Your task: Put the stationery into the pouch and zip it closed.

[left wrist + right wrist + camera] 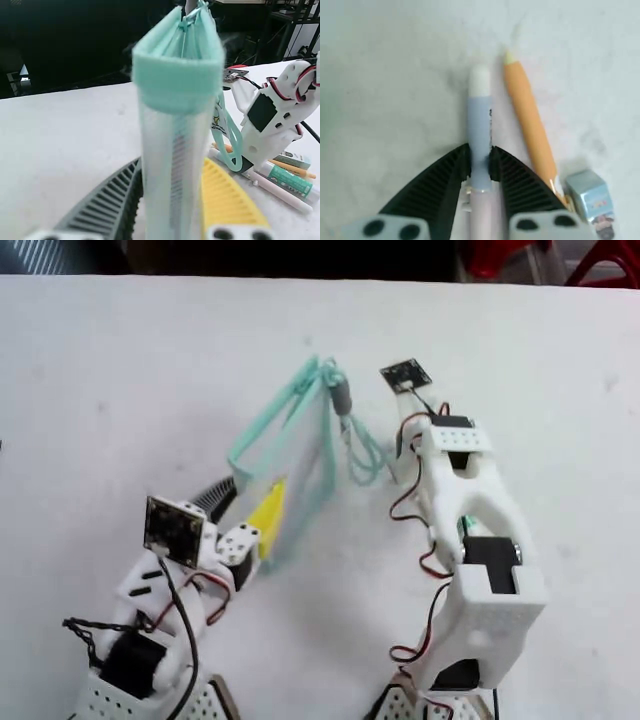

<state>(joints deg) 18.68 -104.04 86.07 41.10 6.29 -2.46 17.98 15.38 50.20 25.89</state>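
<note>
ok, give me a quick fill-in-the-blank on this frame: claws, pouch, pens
1. The left claw holds the pouch between a grey finger and a ____ one.
2. The right claw is shut on the blue pen; the other pen beside it is ____.
3. The other pen and a small box lie on the ____, outside the pouch.

Missing words: yellow; orange; table.
</note>
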